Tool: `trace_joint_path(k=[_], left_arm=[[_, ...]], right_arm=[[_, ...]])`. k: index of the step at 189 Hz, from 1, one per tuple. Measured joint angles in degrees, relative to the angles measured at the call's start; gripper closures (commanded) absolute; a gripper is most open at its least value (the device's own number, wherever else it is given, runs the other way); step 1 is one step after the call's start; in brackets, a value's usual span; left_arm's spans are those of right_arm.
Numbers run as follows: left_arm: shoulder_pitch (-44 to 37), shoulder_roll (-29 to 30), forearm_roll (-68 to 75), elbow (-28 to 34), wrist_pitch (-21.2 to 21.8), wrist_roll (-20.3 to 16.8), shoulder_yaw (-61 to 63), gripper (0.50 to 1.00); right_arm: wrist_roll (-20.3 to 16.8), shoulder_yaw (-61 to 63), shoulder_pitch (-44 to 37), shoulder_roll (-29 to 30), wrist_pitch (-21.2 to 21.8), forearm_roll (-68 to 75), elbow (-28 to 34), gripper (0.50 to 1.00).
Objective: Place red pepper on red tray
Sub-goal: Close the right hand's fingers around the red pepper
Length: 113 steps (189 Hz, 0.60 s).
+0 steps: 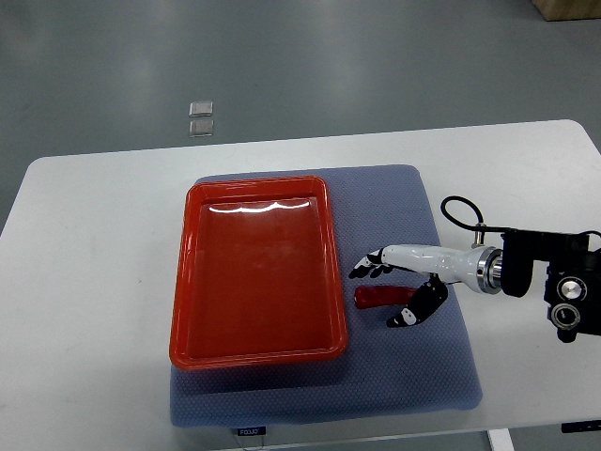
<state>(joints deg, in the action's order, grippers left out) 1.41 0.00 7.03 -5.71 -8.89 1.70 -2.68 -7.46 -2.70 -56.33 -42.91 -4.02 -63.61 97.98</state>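
Note:
A red tray (258, 272) lies on a blue-grey mat (413, 376) on the white table. It holds nothing. A small red pepper (378, 298) lies on the mat just right of the tray's lower right corner. My right hand (387, 291) comes in from the right edge and hovers over the pepper. Its fingers (372, 267) are spread above the pepper and its thumb (413, 311) is below it. The fingers are not closed on the pepper. The left arm does not show.
The white table (94, 282) extends to the left and right of the mat. Two small clear squares (200, 117) lie on the grey floor beyond the table's far edge. A black cable (460, 211) loops above my right wrist.

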Motion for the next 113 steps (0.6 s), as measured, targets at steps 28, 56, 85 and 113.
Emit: trace_joint_path(k=[28,56,85,113], left_arm=[[0.0,0.0,0.0,0.0,0.0,0.0,-0.01,0.5],[0.0,0.0,0.0,0.0,0.0,0.0,-0.01,0.5],[0.0,0.0,0.0,0.0,0.0,0.0,-0.01,0.5],[0.0,0.0,0.0,0.0,0.0,0.0,-0.01,0.5]], right_arm=[[-0.02,-0.09,0.33,2.11,-1.81,-2.22,-1.83,0.664],[-0.08,-0.15,1.28,2.88,-3.11,-5.66,-3.15,0.673],[-0.41,-0.25,2.32,3.32,-3.51,-9.1,-4.11,0.683],[-0.75,-0.5,3.08,3.48,-3.54,-11.72,-4.78,0.717]])
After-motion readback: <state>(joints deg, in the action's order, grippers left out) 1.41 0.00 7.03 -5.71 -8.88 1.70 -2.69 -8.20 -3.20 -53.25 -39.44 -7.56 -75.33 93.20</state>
